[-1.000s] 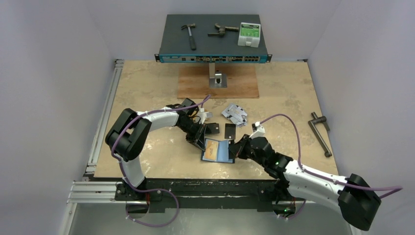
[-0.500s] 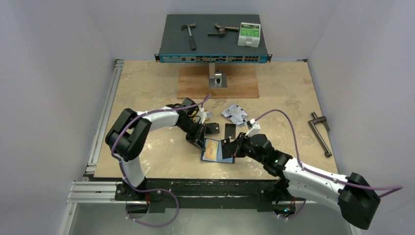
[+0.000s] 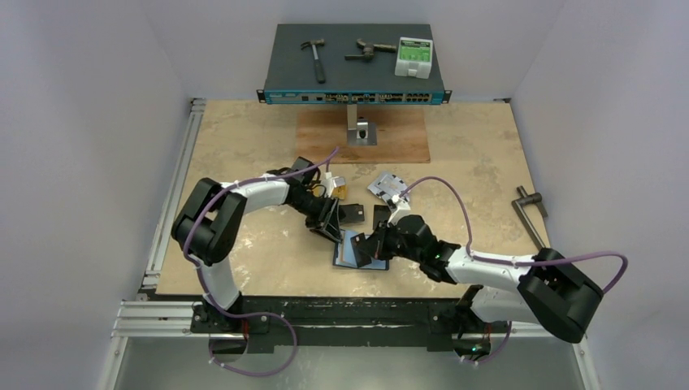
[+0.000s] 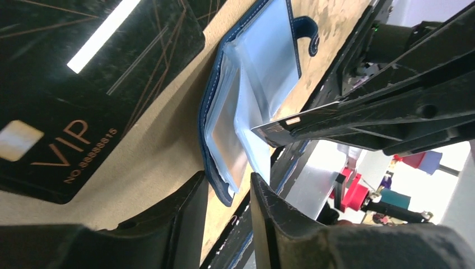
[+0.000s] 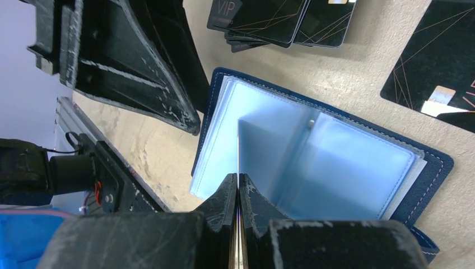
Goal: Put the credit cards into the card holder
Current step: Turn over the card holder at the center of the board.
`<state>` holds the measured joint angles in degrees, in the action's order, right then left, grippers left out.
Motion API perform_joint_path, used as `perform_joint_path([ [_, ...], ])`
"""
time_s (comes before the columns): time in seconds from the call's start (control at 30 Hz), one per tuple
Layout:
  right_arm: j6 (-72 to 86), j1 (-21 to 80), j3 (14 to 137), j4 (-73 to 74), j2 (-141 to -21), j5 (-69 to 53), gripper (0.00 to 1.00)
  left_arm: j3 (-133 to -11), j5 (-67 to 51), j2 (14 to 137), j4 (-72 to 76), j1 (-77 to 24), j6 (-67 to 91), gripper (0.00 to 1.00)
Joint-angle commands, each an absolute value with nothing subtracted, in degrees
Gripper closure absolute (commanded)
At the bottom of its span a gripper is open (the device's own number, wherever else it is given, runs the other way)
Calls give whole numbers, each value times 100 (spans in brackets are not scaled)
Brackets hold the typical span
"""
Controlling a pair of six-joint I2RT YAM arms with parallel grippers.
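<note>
Right jaws should slide their pinched thin black card (image 4: 280, 126) squarely into the navy folding holder (image 5: 358, 168); left jaws, ten o'clock, partly open.

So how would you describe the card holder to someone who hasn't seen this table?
Near the front edge of the table, about midway along, the card holder lies open. Unlike the flat black cards just behind it, it is navy-edged with pale blue clear sleeves.
</note>
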<state>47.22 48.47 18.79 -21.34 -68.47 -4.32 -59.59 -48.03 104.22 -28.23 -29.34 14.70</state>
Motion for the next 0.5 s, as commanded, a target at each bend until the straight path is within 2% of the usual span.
perform_joint_path([
  [0.0,4595,4868,2052,-2656,-7080,-591,100,-5813,-5383,10400,-2440,-2728,1689,65],
  [0.23,4571,4867,2076,-2761,-7316,-591,100,-5731,-5517,10458,-2127,-2805,1953,65],
  [0.37,4591,4869,2012,-2827,-7321,-580,100,-5793,-5216,10598,-2234,-2936,1924,67],
  [0.43,4635,4869,1931,-2890,-7315,-568,100,-5847,-4991,10637,-2328,-2951,1887,72],
  [0.47,4655,4869,1899,-2901,-7307,-563,100,-5860,-4878,10647,-2362,-2953,1882,78],
])
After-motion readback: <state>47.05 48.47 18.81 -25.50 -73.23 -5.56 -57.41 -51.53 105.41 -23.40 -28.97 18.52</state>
